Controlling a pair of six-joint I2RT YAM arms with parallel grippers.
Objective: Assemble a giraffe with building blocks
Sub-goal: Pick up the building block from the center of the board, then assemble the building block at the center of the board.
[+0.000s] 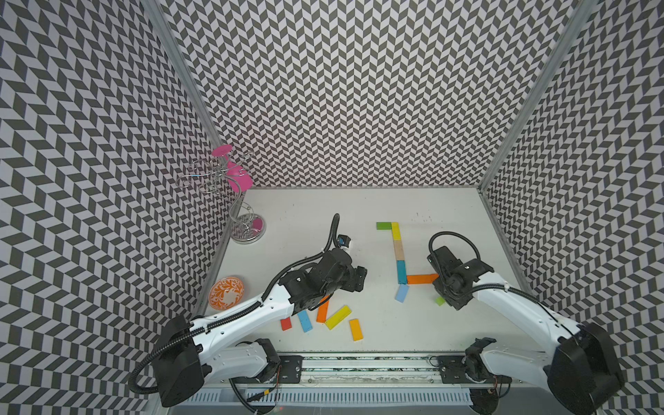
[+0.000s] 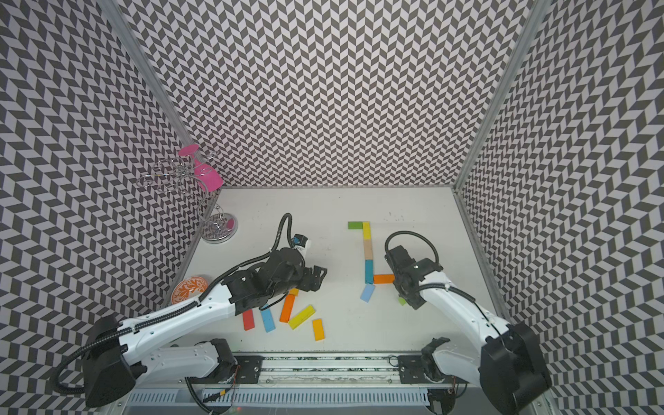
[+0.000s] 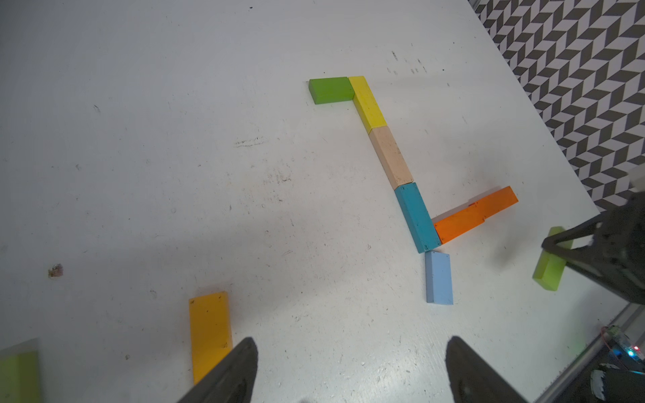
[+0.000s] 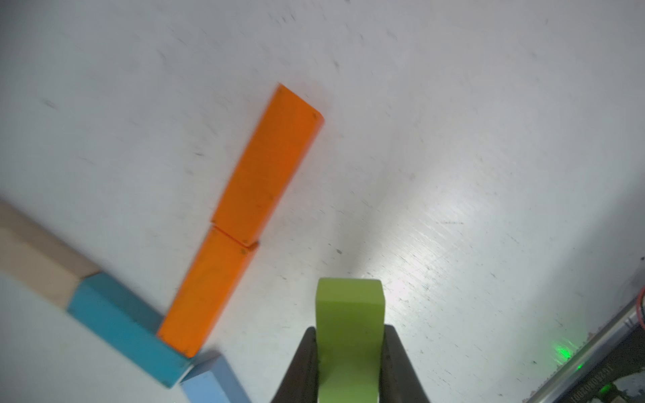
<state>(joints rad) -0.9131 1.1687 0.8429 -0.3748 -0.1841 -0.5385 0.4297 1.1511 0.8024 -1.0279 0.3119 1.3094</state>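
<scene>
Right fingers [image 4: 302, 366] pinching lime-green block [image 4: 349, 324], flat, rectangular, painted

White arms [image 1: 251, 321], black joints [image 1: 176, 363], ribbed black cables [image 1: 453, 233].

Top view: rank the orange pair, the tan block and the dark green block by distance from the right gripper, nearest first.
1. The orange pair, just beside the right gripper, which is shut on the lime block.
2. The tan block, midway up the column, farther back.
3. The dark green block, at the column's far end, sticking out toward the left arm's side.
</scene>
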